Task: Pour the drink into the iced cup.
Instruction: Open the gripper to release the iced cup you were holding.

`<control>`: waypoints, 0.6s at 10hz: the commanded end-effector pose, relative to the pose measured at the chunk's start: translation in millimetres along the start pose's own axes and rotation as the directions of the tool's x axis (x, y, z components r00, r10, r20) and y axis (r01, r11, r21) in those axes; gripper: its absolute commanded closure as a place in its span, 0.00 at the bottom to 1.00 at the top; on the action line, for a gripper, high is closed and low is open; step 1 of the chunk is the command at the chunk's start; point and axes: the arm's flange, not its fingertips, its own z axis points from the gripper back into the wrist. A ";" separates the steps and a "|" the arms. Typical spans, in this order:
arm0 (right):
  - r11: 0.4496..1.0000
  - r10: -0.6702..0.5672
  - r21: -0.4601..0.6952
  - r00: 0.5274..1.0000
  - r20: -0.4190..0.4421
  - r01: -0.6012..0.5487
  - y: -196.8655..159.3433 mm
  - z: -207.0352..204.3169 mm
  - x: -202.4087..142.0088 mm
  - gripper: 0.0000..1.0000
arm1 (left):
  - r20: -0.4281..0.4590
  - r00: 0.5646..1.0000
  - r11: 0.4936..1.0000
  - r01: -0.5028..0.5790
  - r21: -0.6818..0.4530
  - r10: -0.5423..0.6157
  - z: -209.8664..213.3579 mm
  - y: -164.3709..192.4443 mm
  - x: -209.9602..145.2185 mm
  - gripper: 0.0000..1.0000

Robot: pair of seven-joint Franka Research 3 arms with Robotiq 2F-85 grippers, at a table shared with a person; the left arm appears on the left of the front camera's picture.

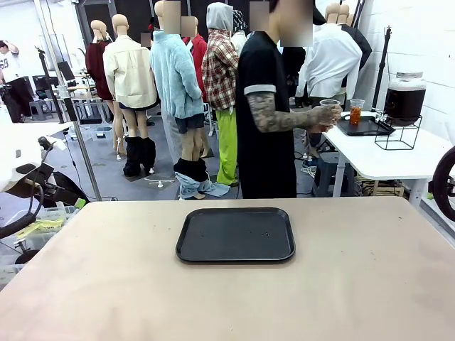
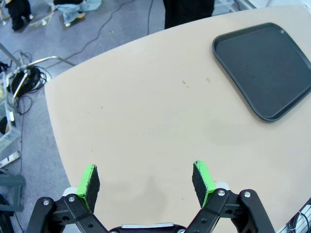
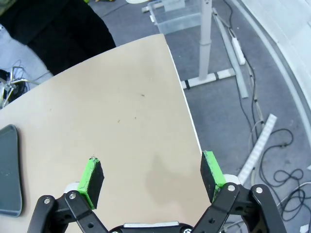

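Pincers left (image 2: 146, 182) and right (image 3: 153, 179) spread wide above table (image 1: 355, 284); person's hand (image 1: 323, 116) holds cup (image 1: 330, 111)

You're looking at a smooth, matt beige surface (image 1: 355, 284) carrying a black rectangular plastic tray (image 1: 235, 234) with a dull, faintly speckled finish. Farther off, the large clear glass dispenser jar (image 1: 404, 95) of dark brown drink (image 1: 404, 104) shines — glossy — on a thin black wire stand (image 1: 399, 135).

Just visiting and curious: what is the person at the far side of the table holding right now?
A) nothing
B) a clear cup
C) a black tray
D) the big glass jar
B: in the front view the person's hand holds a clear cup beside the white side table, while the black tray lies bare on the near table and the glass jar sits on its stand.
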 end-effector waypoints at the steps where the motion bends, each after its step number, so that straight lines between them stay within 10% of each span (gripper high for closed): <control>1: 1.000 -0.002 0.002 1.000 0.003 0.002 -1.4 -0.4 -2.0 0.00 | 0.007 1.000 1.000 -0.003 0.010 0.002 -0.4 0.8 0.0 0.00; 6: 1.000 -0.002 0.002 1.000 0.003 0.002 -1.4 -0.4 -2.0 0.00 | 0.007 1.000 1.000 -0.003 0.010 0.002 -0.4 0.8 0.0 0.00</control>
